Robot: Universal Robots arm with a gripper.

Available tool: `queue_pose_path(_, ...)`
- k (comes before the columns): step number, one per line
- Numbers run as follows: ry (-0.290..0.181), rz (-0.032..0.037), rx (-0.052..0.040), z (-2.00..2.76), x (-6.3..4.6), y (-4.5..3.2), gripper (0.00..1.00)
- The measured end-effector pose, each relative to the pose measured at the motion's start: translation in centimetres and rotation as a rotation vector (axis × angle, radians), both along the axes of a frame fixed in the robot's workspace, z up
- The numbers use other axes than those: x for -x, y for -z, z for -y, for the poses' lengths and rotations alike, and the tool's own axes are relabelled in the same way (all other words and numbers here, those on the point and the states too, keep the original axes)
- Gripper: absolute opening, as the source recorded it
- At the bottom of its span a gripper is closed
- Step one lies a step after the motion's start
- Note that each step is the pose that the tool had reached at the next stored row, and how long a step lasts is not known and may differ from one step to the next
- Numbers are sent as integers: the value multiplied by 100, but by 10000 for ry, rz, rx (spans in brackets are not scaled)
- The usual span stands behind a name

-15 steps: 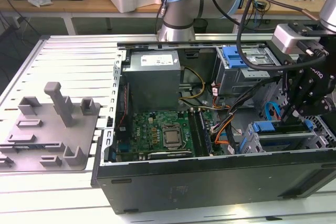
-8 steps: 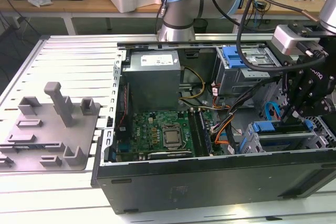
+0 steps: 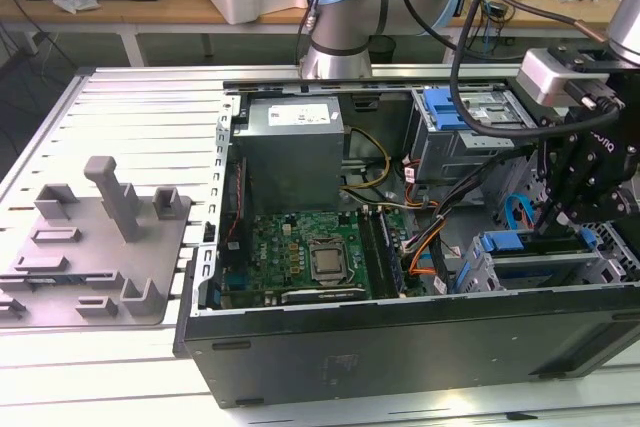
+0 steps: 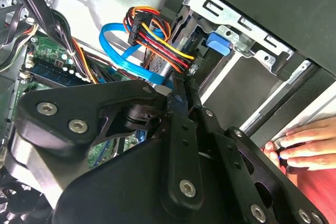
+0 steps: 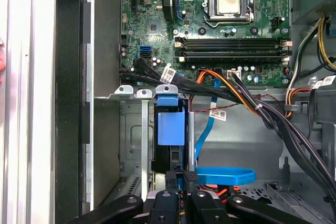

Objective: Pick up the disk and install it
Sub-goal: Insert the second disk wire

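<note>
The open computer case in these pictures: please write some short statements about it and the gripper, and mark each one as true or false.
1. The black gripper is over the grey metal drive cage with the blue plastic latch, at the exterior view's right. True.
2. The big grey metal power supply box lies outside the case on the table. False: it sits inside the black computer case, beside the green motherboard.
3. A person's hand rests near the case edge in the second wrist view. True.
4. The flat blue data cable is red. False: it is blue.
5. The grey plastic fixture is inside the case. False: it lies outside it.
</note>
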State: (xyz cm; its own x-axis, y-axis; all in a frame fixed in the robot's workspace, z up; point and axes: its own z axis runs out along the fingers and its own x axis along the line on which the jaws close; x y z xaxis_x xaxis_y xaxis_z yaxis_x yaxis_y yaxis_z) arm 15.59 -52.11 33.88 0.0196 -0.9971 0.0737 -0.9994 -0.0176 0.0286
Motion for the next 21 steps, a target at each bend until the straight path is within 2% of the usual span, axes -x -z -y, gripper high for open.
queue_pose_path(21,0,0,-7,0,0,15,18)
